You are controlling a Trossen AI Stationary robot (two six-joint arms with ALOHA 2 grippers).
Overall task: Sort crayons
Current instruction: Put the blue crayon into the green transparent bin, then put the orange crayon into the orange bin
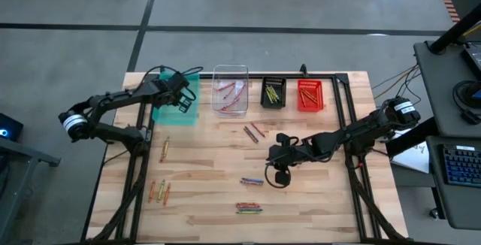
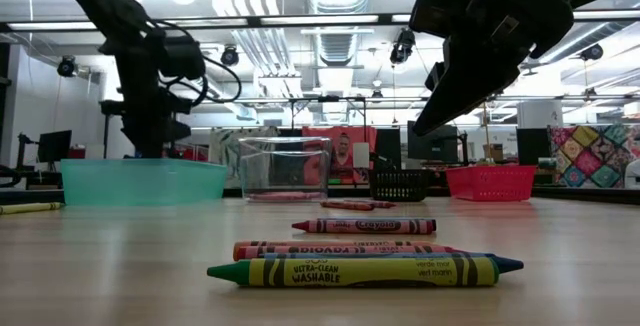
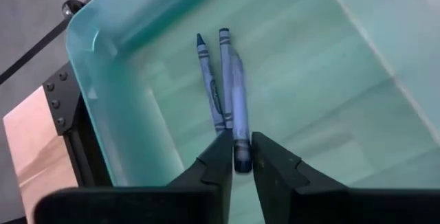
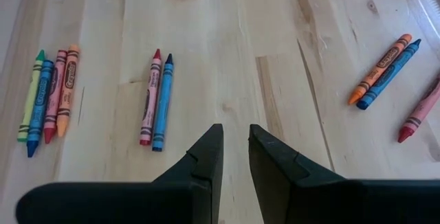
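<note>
One blue crayon [image 3: 236,107] sits between the left pincer's [image 3: 238,161] fingers.

Pale matt wooden plank table [image 4: 227,66] with visible grain; paper-wrapped wax crayons [image 4: 155,100] beyond the right gripper; glossy translucent teal plastic bin [image 3: 330,80] beneath the left gripper.
</note>
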